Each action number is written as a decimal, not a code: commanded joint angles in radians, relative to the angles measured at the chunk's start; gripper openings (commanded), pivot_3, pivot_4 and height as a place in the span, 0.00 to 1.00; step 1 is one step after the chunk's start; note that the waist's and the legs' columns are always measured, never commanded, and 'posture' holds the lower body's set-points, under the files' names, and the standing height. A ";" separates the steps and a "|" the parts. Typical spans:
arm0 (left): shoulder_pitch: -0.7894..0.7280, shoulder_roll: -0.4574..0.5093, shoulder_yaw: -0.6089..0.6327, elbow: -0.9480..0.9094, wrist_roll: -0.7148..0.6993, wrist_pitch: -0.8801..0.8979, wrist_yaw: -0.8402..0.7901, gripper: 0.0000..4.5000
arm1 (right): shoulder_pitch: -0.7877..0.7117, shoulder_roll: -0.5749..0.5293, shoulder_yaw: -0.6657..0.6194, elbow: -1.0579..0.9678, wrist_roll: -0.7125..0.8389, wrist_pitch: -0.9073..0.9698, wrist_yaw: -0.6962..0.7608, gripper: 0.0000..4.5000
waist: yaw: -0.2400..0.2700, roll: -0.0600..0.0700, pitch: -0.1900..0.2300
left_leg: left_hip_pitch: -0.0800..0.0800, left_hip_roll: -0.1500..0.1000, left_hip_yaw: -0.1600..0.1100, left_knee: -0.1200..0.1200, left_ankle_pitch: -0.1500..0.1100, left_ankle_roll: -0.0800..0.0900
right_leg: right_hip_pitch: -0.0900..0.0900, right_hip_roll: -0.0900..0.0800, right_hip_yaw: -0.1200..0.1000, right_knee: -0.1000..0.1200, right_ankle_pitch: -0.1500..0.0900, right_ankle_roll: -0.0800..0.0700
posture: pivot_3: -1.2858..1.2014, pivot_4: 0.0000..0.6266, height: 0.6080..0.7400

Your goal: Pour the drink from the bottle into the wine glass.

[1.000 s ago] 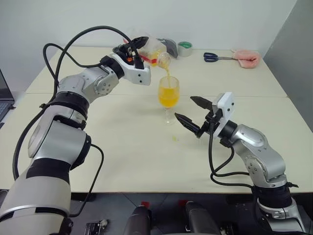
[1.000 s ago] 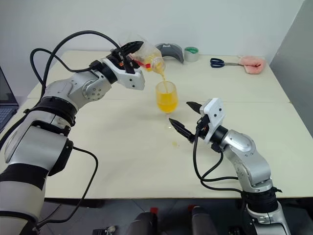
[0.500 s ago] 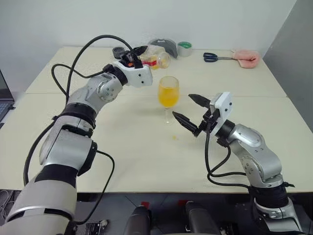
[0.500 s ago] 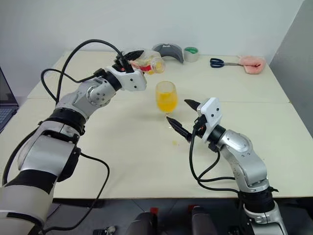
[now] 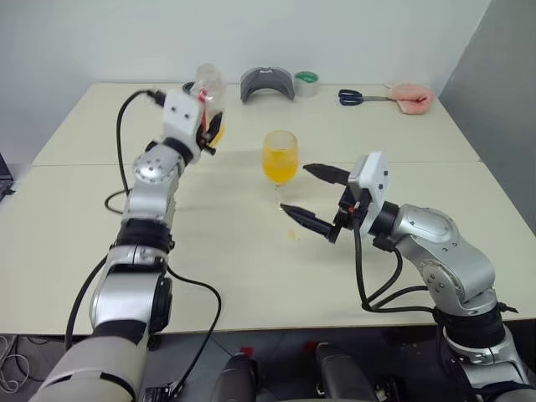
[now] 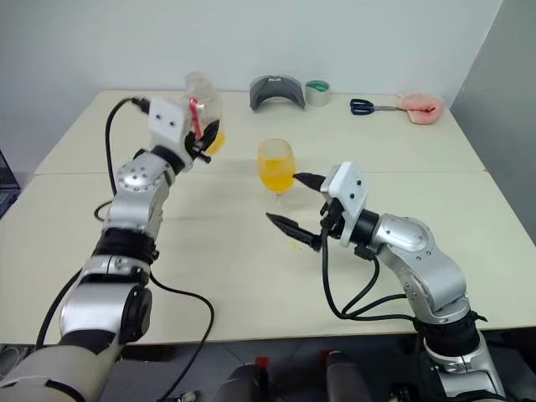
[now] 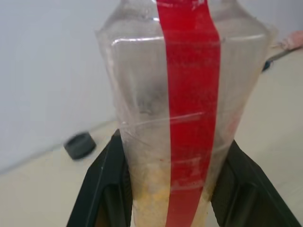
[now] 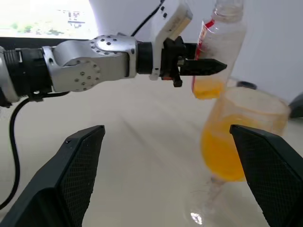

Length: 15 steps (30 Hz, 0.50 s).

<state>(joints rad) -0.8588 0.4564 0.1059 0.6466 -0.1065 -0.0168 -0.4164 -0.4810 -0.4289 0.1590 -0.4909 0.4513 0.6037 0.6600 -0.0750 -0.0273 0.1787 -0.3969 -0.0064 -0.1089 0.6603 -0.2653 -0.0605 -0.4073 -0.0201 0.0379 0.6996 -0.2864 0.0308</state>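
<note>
**Inspector A:** Left eye view: a cream-coloured table (image 5: 251,276) made of two tops butted along a seam, set against a plain pale wall, with a grey panel at the right edge. Along the far side lie a grey curved holder (image 5: 267,83), a roll of green-cored tape (image 5: 306,80), blue-handled scissors (image 5: 352,97) and a pink cloth (image 5: 411,96). A small orange spot (image 5: 292,234) marks the top near the glass foot.

**Inspector B:** And the task items?

**Inspector A:** The clear stemmed wine glass (image 5: 280,161) stands upright mid-table, its bowl largely full of the translucent orange-yellow drink (image 5: 279,167). The left gripper (image 5: 206,126) is clamped on the small clear plastic bottle with the red label strip (image 5: 209,96), held upright above the table, well to the left of the glass.

**Inspector B:** The other arm?

**Inspector A:** The right gripper (image 5: 308,196) has its black fingers spread wide, empty, just right of the glass.

**Inspector B:** What do the wrist cameras add?

**Inspector A:** Left wrist view shows both fingers (image 7: 102,179) pressed against the bottle's sides, a little drink left at its base, and a dark round cap-like object (image 7: 79,144) on the table behind. Right wrist view shows the bottle just above and behind the glass rim, overlapping it in the frame.
</note>
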 commanded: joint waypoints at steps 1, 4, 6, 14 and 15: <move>0.074 0.035 0.077 -0.159 -0.090 0.092 -0.036 0.38 | -0.054 -0.003 0.041 -0.032 -0.021 0.046 -0.018 1.00 | -0.001 0.000 0.000 | 0.000 0.000 0.000 0.000 0.000 0.000 | 0.000 0.000 0.000 0.000 0.000 0.000 | 0.52 0.24 1.00; 0.146 0.050 0.125 -0.213 -0.135 0.145 -0.037 0.38 | -0.080 0.007 0.076 -0.013 -0.047 0.060 -0.030 1.00 | -0.001 0.000 0.000 | 0.000 0.000 -0.001 0.000 0.000 0.000 | 0.000 0.000 -0.001 0.000 0.000 0.000 | 0.52 0.24 1.00; 0.177 0.052 0.159 -0.220 -0.165 0.173 -0.032 0.38 | -0.099 0.021 0.099 0.005 -0.066 0.067 -0.038 1.00 | 0.001 -0.001 0.000 | 0.000 0.000 -0.001 0.000 0.000 0.000 | 0.000 0.000 -0.001 0.000 0.000 0.000 | 0.52 0.24 1.00; 0.226 0.047 0.188 -0.168 -0.181 0.153 -0.044 0.38 | -0.135 0.054 0.140 0.047 -0.111 0.085 -0.043 1.00 | 0.018 -0.001 -0.001 | 0.000 -0.001 0.000 0.001 0.000 0.000 | 0.000 -0.001 -0.001 -0.001 0.000 0.000 | 0.52 0.24 1.00; 0.229 0.048 0.186 -0.159 -0.178 0.151 -0.042 0.38 | -0.136 0.056 0.142 0.051 -0.116 0.086 -0.043 1.00 | 0.019 -0.001 -0.001 | 0.000 -0.001 0.000 0.001 0.000 0.000 | 0.000 -0.001 -0.001 -0.001 0.000 0.000 | 0.52 0.24 1.00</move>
<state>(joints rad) -0.6288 0.4937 0.2818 0.4978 -0.2884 0.1634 -0.4547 -0.6014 -0.3770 0.2997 -0.4243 0.3401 0.6925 0.6252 -0.0564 -0.0282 0.1781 -0.3973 -0.0073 -0.1091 0.6609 -0.2653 -0.0607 -0.4072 -0.0213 0.0373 0.6988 -0.2863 0.0307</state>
